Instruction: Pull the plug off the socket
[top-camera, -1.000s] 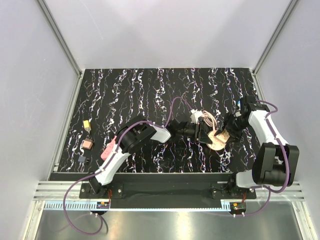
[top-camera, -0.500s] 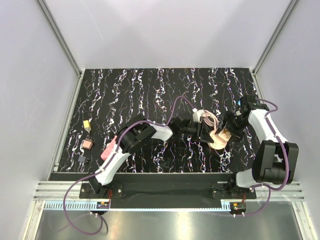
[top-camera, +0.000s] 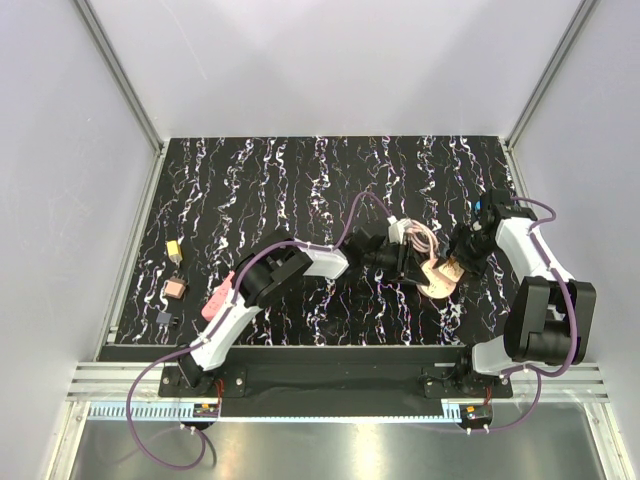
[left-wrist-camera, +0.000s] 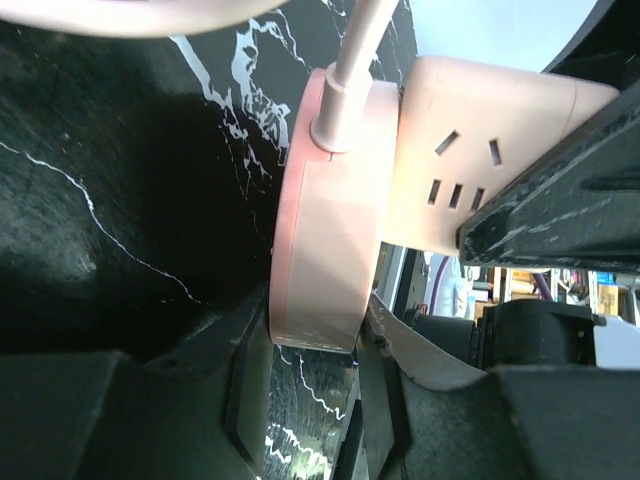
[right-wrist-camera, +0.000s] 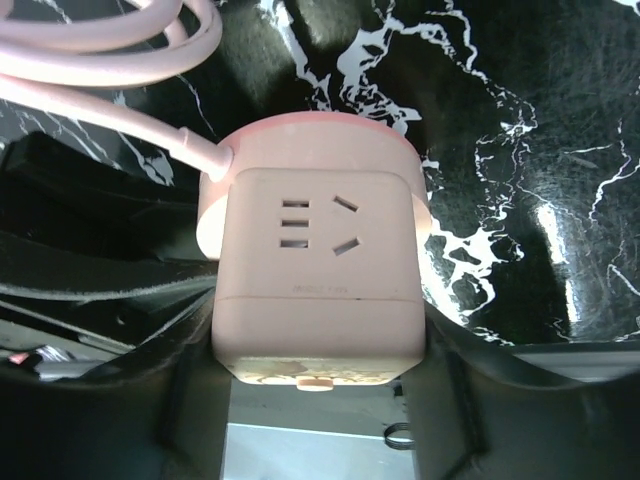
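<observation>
Your left arm (top-camera: 240, 300) reaches right across the table's middle, and the left gripper (top-camera: 404, 263) is clamped on the round pink base (left-wrist-camera: 325, 220). Your right arm (top-camera: 535, 265) folds inward. The right gripper (top-camera: 453, 267) faces the left one with its fingers (right-wrist-camera: 455, 400) partly spread, their contact unclear.

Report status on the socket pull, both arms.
Left fingers clamped on the pink round base. Right fingers flank the socket cube, grip unconfirmed. Cube sits against base. Cord looped beside, not blocking.
</observation>
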